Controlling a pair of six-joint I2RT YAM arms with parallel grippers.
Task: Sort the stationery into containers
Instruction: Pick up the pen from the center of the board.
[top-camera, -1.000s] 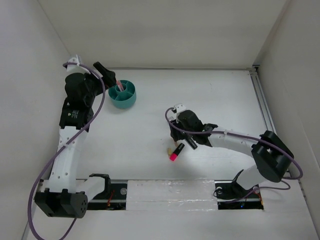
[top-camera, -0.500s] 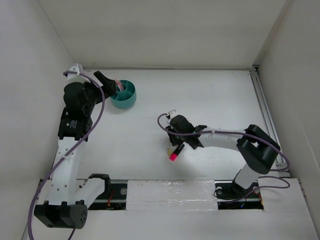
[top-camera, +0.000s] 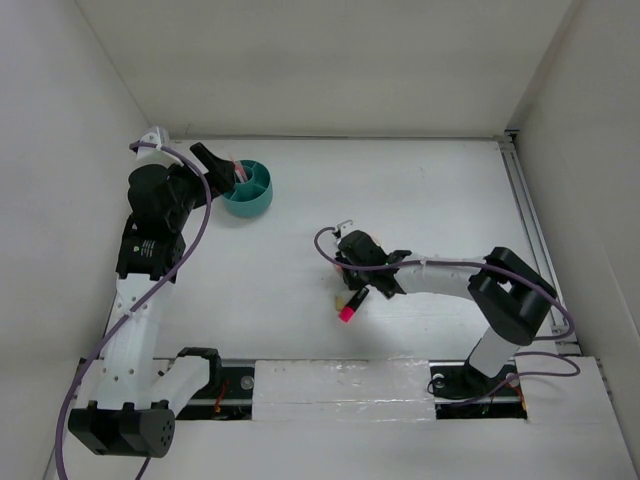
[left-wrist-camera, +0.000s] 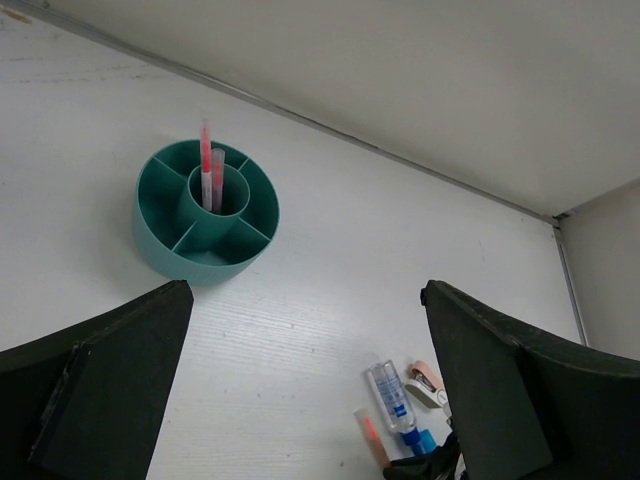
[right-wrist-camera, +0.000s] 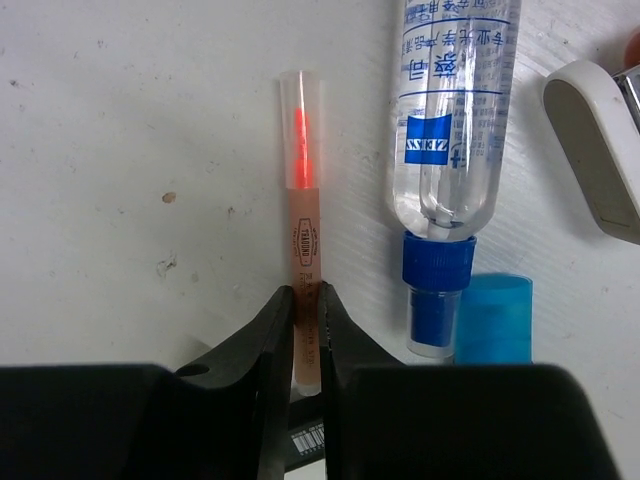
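Observation:
The round teal tub (top-camera: 247, 190) stands at the far left, and in the left wrist view (left-wrist-camera: 205, 212) two salmon-pink pens (left-wrist-camera: 208, 172) stand upright in its central ring. My left gripper (top-camera: 213, 163) is open and empty, just left of the tub. My right gripper (top-camera: 352, 278) sits low at mid-table; in the right wrist view (right-wrist-camera: 305, 300) it is shut on a salmon-pink pen (right-wrist-camera: 303, 215) that lies on the table. A clear-blue tube (right-wrist-camera: 450, 110) lies beside it. A black highlighter with a pink cap (top-camera: 348, 310) lies just in front of the right gripper.
A loose blue cap (right-wrist-camera: 495, 320) lies by the tube's blue end, and a small white and pink item (right-wrist-camera: 592, 150) lies to its right. Both also show in the left wrist view, next to the tube (left-wrist-camera: 393, 398). White walls close the table at the back and sides.
My left gripper has moved a little to the front and down. My right arm has shifted left and its gripper has come down onto the pen.

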